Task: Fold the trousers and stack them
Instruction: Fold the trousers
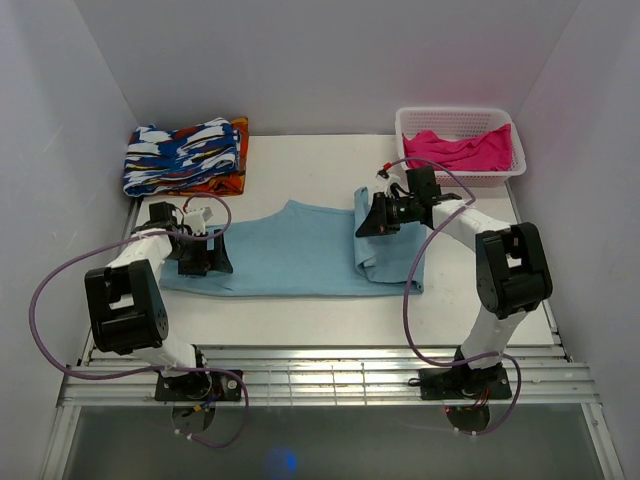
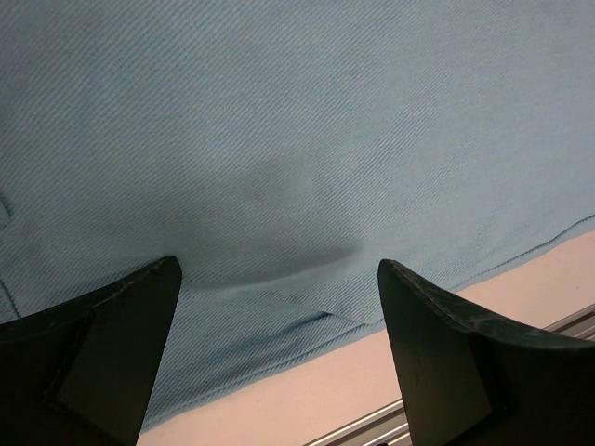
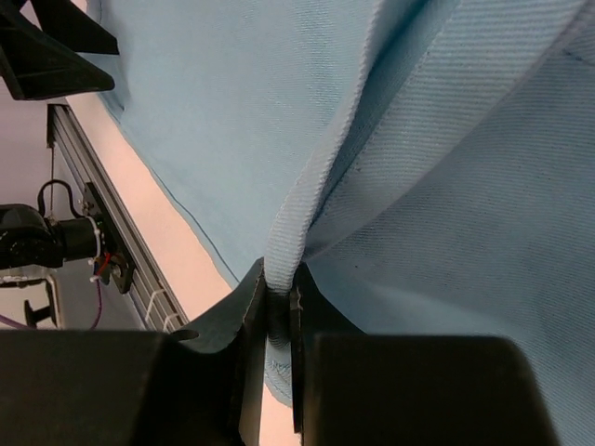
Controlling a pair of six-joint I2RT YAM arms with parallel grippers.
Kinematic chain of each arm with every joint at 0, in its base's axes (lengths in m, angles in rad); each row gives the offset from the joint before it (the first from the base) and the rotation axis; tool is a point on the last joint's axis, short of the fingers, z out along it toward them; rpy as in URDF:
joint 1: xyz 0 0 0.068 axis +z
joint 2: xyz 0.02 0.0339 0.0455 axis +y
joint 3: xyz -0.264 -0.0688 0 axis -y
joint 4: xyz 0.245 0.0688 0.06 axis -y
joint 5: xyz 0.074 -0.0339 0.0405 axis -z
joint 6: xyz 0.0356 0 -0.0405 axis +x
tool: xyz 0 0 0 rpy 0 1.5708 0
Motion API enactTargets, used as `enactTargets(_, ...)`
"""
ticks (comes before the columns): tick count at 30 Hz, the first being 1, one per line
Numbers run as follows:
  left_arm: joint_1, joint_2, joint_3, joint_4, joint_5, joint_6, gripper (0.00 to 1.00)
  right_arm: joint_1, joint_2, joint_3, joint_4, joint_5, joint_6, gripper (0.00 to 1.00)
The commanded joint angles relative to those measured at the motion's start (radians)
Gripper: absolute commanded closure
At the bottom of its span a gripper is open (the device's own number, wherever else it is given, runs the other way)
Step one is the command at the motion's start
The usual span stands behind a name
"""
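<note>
Nearest the overhead camera sit the two arm bases, the left base and the right base, fixed to the slatted metal rail along the near edge of the white worktop. Beyond them the light-blue trousers lie spread flat across the middle of the worktop, running from one arm's reach to the other. The left fingers stand spread as wide as they go over the left end of the cloth and grip nothing. In the left wrist view the fabric fills the gap between them, with a shallow crease, and its near hem lies just beside a strip of bare worktop and the rail. Whether the tips press on the cloth cannot be told. The right fingers are pinched tight on a thick hem of the trousers at the right end, where the cloth is doubled over and lifted above the layer beneath. In the right wrist view the hem band rises straight out from between them. A band of bare worktop separates the near hem from the rail, and more open surface lies behind the trousers and to their right. A folded patterned cloth occupies the far left corner, and a white basket holding a pink garment the far right, both well apart from the trousers.
</note>
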Motion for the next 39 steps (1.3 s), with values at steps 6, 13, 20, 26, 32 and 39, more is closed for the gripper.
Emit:
enactTargets(6,0.004,0.049,0.009,0.016,-0.027,-0.025,0.02,0.11,0.052,0.017,0.179,0.021,0.176,0.92)
enactTargets(13,0.005,0.06,0.014,0.014,-0.026,-0.036,0.02,0.181,0.109,0.055,0.228,0.031,0.26,0.92)
enactTargets(20,0.006,0.063,0.012,0.014,-0.033,-0.033,0.02,0.213,0.151,0.079,0.26,0.022,0.346,0.92)
enactTargets(26,0.005,0.066,0.015,0.019,-0.029,-0.034,0.02,0.239,0.174,0.084,0.314,0.025,0.438,0.92)
enactTargets(32,0.006,0.066,0.014,0.019,-0.032,-0.033,0.02,0.276,0.175,0.089,0.337,0.03,0.474,0.92)
enactTargets(39,0.006,0.072,0.015,0.021,-0.03,-0.036,0.02,0.305,0.209,0.101,0.361,0.038,0.524,0.92)
